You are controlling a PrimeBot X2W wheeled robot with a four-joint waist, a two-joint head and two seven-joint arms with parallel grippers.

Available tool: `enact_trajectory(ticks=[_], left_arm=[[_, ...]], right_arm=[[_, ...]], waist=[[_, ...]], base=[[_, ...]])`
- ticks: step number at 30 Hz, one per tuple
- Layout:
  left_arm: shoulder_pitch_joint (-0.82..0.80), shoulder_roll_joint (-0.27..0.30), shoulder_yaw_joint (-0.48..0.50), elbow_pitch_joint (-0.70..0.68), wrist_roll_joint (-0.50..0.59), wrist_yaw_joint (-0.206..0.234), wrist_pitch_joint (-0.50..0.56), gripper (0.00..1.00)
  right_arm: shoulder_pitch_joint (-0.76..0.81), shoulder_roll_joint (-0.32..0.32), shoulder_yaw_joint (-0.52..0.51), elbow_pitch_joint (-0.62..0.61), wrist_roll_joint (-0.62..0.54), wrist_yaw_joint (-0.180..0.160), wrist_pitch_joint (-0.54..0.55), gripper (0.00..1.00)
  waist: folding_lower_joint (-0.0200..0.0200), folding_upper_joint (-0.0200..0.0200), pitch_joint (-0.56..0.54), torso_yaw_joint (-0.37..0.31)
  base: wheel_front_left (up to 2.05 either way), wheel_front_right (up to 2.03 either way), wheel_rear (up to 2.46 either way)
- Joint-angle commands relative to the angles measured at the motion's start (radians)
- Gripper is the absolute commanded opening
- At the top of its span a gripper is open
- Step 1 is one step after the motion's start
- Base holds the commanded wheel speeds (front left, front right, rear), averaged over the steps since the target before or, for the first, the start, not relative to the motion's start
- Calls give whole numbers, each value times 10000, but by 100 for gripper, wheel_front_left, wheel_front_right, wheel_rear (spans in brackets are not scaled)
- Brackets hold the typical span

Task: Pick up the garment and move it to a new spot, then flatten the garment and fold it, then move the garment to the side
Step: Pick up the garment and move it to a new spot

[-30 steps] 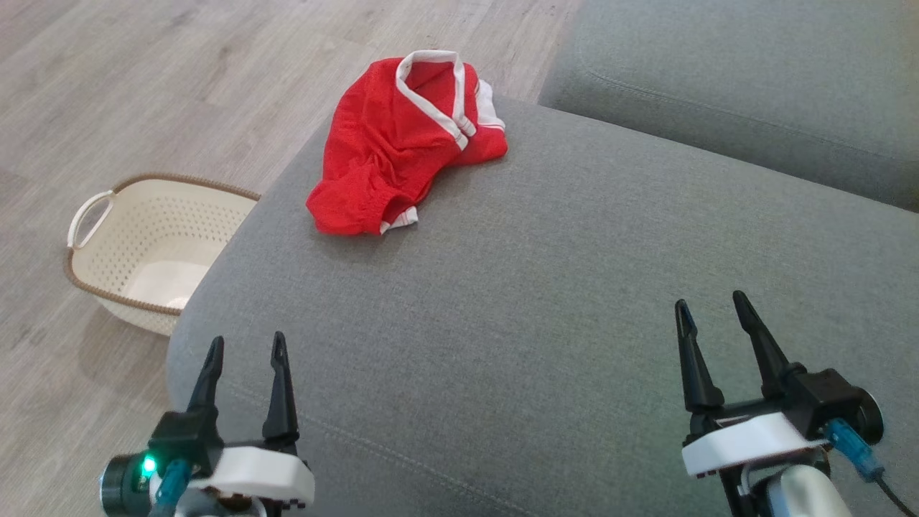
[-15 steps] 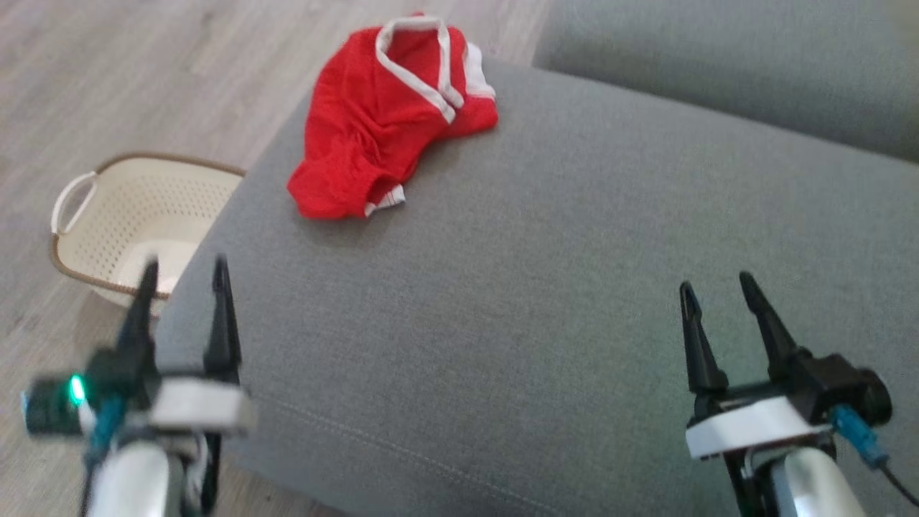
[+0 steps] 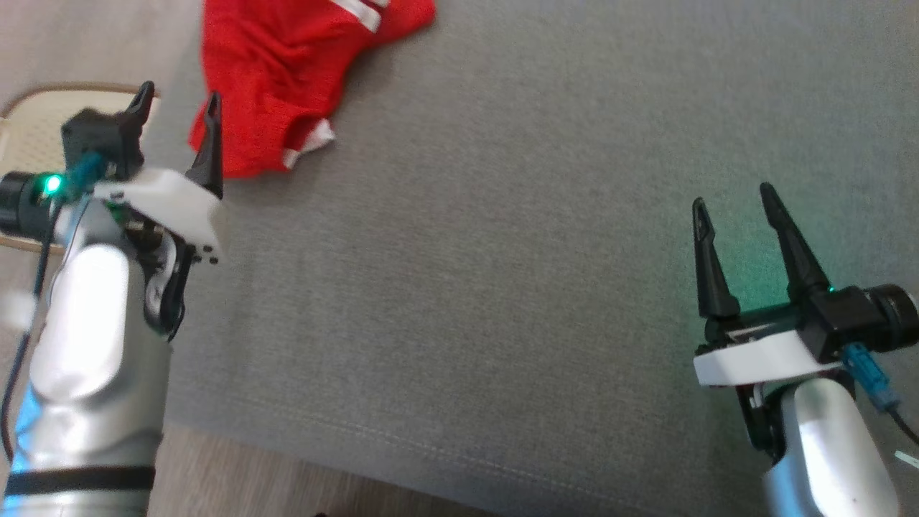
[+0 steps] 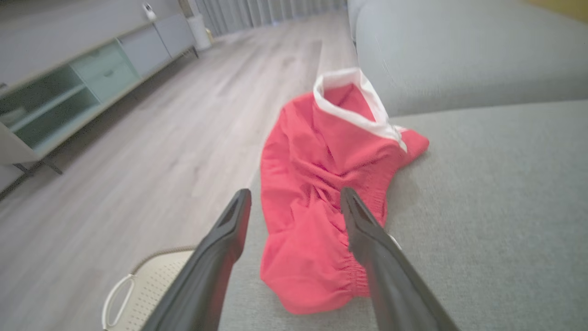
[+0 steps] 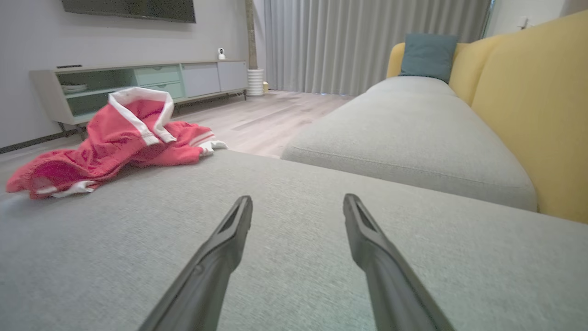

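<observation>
On the grey sofa cushion, close to its far left corner, lies the red garment, crumpled, with white trim along its open band and hems. Its near, gathered edge bunches just ahead of the left gripper, whose two dark fingers stand spread wide with nothing held between them. In the left wrist view the cloth shows through the gap and beyond the tips; whether a tip brushes it cannot be told. Off the cushion's left edge, a cream perforated basket with a loop handle sits on the pale wood floor. The right gripper hovers over bare fabric at the cushion's right side, well apart from the garment, its fingers likewise parted and empty. Its wrist view has the garment at the left, a low cabinet and grey curtains behind, and a second seat cushion, a yellow backrest and a teal pillow to the right.
</observation>
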Motion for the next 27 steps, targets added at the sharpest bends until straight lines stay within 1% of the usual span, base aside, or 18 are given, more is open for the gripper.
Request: enact_trajectory(ticks=[1,5,10,15,16,18,19,21,22,27], left_arm=[[-550,411,260,69,-107,-95,261,100],[-1147,545,146,1152,-319,-311,1029,100],[-1656,614,116,2164,-631,-441,1425,100],[-1963,604,108,3028,-782,-397,1770,100],[-2013,607,144,3194,-816,-336,1813,97],[-2082,648,175,3540,-854,-262,1914,50],[-2120,675,203,3687,-886,-240,1920,42],[-2192,730,228,3904,-907,-175,1850,7],[-2289,797,260,4002,-903,-69,1629,0],[-2640,983,310,3942,-855,164,845,0]], right_arm=[[-300,-50,184,-370,-91,-9,-107,100],[-440,-50,49,-498,-224,-9,-107,100],[-550,-50,-92,-666,-338,-9,-107,100],[-607,-50,-250,-732,-378,-9,-107,100],[-620,-50,-270,-738,-384,-9,-107,100],[-656,-50,-287,-732,-383,-9,-107,100],[-681,-50,-299,-736,-372,-9,-107,100],[-726,-50,-322,-741,-351,-9,-107,100],[-764,-50,-348,-739,-339,-9,-107,100],[-835,-50,-391,-732,-258,-9,-107,100]], waist=[[-3,0,662,-501],[-3,0,1113,-767],[-3,0,1517,-935],[-3,0,1675,-950],[-3,0,1692,-945],[-3,0,1699,-942],[-3,0,1697,-940],[-3,0,1685,-934],[-3,0,1674,-920],[-3,0,1530,-926]], base=[[0,0,0],[0,0,0],[0,0,0],[0,0,0],[0,0,0],[0,0,0],[0,0,0],[0,0,0],[0,0,0],[0,0,0]])
